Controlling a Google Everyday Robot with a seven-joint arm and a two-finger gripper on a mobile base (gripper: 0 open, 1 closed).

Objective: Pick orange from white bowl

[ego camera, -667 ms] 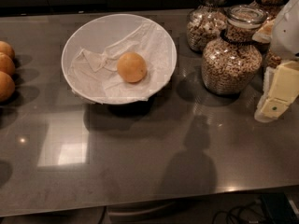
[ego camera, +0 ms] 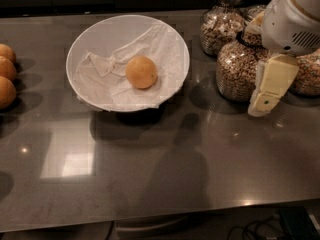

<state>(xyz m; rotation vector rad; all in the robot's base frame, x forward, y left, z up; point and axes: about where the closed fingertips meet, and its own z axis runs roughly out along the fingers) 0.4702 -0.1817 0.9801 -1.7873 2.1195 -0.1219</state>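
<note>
gripper [ego camera: 263,101] (open) hovers by cereal jars [ego camera: 239,71], well apart from orange [ego camera: 141,72] cradled steady in paper-lined white bowl [ego camera: 115,31].

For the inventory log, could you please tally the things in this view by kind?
White bowl: 1
Crumpled paper lining it: 1
Orange on the paper: 1
Similar fruits at left edge: 3
Cereal jars in view: 3
Gripper, before the jars at right: 1
Total: 10
</note>
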